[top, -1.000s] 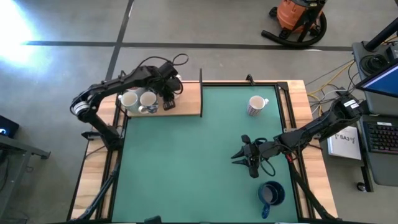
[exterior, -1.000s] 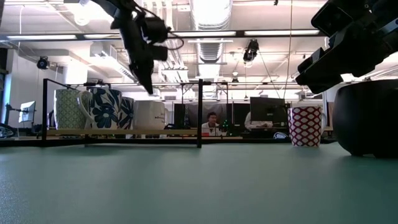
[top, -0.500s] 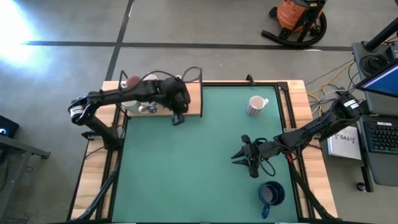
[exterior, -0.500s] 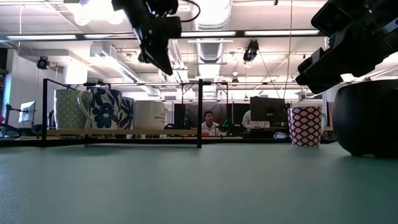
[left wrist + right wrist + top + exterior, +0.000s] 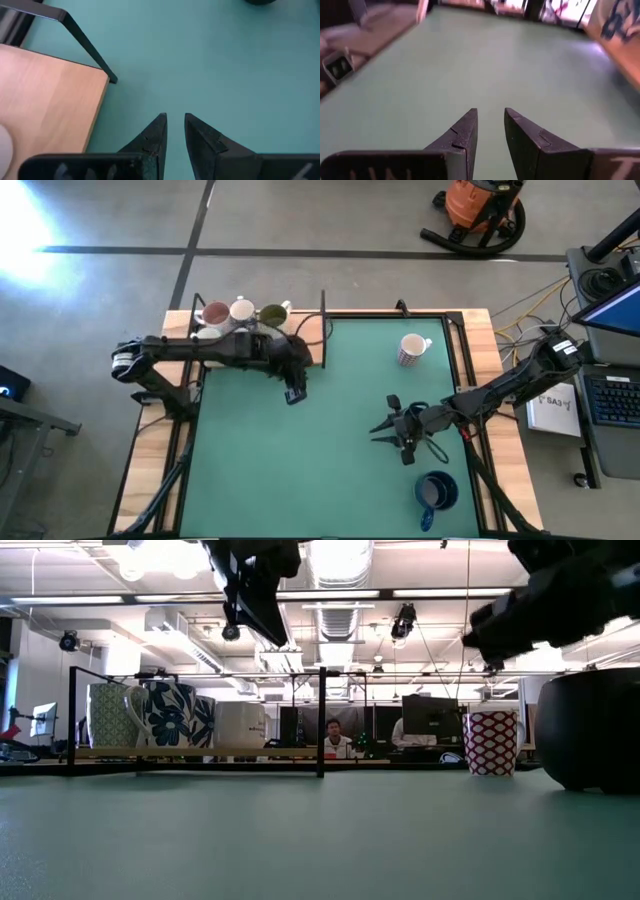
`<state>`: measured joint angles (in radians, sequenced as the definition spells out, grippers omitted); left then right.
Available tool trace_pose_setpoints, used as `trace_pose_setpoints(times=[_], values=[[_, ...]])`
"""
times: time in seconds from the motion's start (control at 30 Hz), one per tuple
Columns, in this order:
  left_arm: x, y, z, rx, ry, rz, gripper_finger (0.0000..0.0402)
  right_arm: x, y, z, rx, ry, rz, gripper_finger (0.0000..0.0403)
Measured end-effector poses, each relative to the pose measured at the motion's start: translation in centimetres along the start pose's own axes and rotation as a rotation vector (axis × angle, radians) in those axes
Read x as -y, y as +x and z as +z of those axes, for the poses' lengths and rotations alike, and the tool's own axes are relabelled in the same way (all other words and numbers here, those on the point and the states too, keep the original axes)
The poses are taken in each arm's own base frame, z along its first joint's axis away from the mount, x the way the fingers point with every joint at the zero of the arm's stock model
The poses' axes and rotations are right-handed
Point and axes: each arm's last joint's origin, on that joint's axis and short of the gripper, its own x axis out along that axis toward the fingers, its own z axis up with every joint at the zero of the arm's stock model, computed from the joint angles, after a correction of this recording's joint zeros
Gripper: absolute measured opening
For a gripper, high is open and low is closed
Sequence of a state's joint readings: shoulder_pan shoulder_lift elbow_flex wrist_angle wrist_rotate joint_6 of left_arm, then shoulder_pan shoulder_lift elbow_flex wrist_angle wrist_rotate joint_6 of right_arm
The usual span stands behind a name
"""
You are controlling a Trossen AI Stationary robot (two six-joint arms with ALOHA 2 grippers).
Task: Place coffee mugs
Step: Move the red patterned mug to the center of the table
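L gripper (image 5: 294, 394) hangs over the mat just off the wooden shelf (image 5: 45, 95), fingers slightly apart, empty (prob. free for another mug). R gripper (image 5: 383, 429), also narrowly parted w/ nothing held, sits near the dark blue mug (image 5: 436, 492).

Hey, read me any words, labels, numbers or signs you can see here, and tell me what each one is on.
Nothing here can be read clearly enough to quote.
White box right of the table: dark print, too small to read.
Blue marks in the right wrist view: too blurred to read.
Flowered mug and red-lattice mug: patterns only, no words.
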<state>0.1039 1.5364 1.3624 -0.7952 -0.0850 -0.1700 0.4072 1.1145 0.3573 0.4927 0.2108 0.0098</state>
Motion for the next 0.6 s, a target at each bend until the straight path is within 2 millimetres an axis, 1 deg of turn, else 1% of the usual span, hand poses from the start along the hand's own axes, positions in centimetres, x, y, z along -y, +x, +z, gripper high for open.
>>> trace_pose_setpoints(times=[0.07, 0.2, 0.3, 0.43, 0.53, 0.6], values=[[0.8, 0.0, -0.2, 0.005, 0.016, 0.021, 0.0049, 0.0, 0.0, 0.3, 0.034, 0.008, 0.001, 0.0086], [2.1, -0.2, -0.4, 0.025, 0.020, 0.081, 0.0049, 0.0, 0.0, 0.4, 0.042, 0.064, 0.002, 0.0086], [2.8, -0.3, -0.6, 0.040, 0.026, 0.119, 0.0049, 0.0, 0.0, 0.3, 0.035, 0.067, -0.003, 0.0086], [3.2, -0.4, -0.7, 0.042, 0.017, 0.120, 0.0049, 0.1, 0.0, 0.7, 0.072, 0.100, -0.009, 0.0086], [3.2, -0.4, -0.8, 0.034, -0.006, 0.122, 0.0049, 0.3, -0.2, 1.3, 0.132, 0.138, -0.081, 0.0086], [3.2, -0.4, -0.9, 0.026, -0.009, 0.124, 0.0049, 0.8, -0.5, 1.6, 0.120, 0.141, -0.173, 0.0086]])
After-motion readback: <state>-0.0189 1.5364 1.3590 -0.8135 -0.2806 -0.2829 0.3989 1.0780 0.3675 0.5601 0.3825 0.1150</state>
